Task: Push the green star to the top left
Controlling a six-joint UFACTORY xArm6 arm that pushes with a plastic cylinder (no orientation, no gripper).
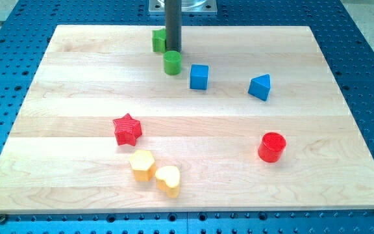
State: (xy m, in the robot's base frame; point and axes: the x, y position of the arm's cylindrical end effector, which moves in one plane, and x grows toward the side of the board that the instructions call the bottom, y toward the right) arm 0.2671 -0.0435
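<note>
My tip [173,51] — a bare rod, grasping nothing — touches the green star [159,40] at the counter's [76,97] top centre; leftward push remains.

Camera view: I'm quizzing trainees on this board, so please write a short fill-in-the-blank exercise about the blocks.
1. My tip stands beside the partly hidden green block, near the view's ____ edge.
2. The star in plain sight is coloured ____.
3. The number of yellow blocks is ____.
4. The red cylinder lies on the view's ____ side.

Missing words: top; red; two; right
</note>
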